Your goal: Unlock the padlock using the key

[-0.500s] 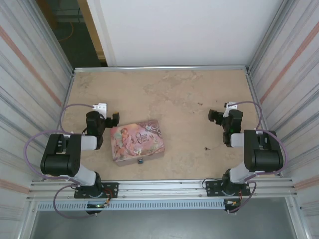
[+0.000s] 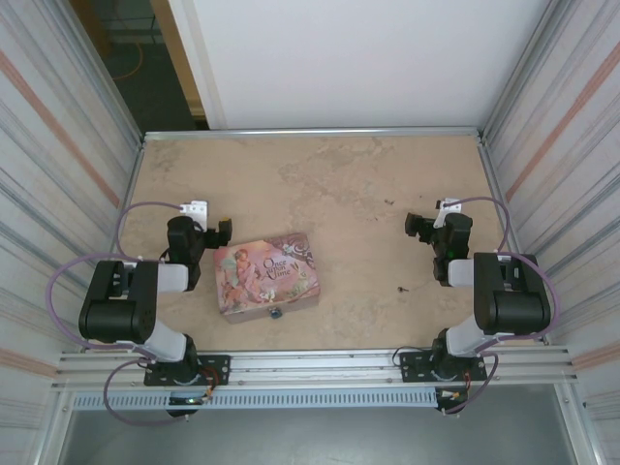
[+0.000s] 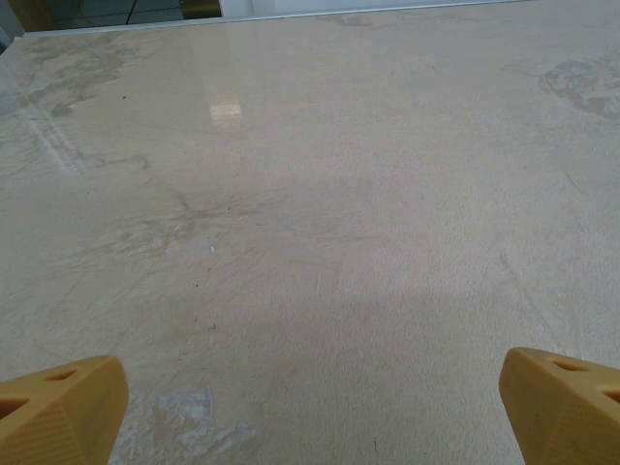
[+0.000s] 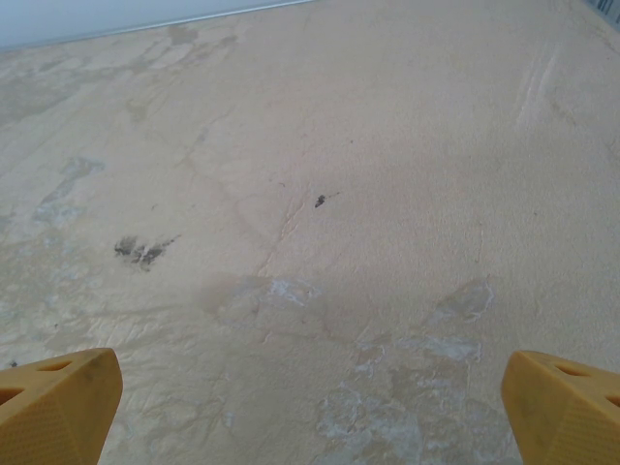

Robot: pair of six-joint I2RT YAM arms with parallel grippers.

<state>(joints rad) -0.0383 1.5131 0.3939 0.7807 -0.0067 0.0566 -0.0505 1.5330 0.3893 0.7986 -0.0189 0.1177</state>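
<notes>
The padlock (image 2: 274, 313) is a tiny bluish-grey piece at the front edge of the pink illustrated tin (image 2: 266, 274), left of the table's middle. The key (image 2: 402, 288) is a dark speck on the bare table to the right of the tin. My left gripper (image 2: 199, 231) hovers just left of the tin's far corner, open, with nothing between its yellow fingertips (image 3: 58, 412). My right gripper (image 2: 441, 228) stands open beyond the key, over bare stained tabletop, its yellow fingertips (image 4: 567, 407) wide apart. Both wrist views look away towards the far edge.
Corrugated metal walls (image 2: 58, 174) close in the table on the left and right, and a metal rail (image 2: 310, 133) runs along the far edge. Dark stains (image 4: 140, 250) and a small dark spot (image 4: 320, 201) mark the surface ahead of the right gripper.
</notes>
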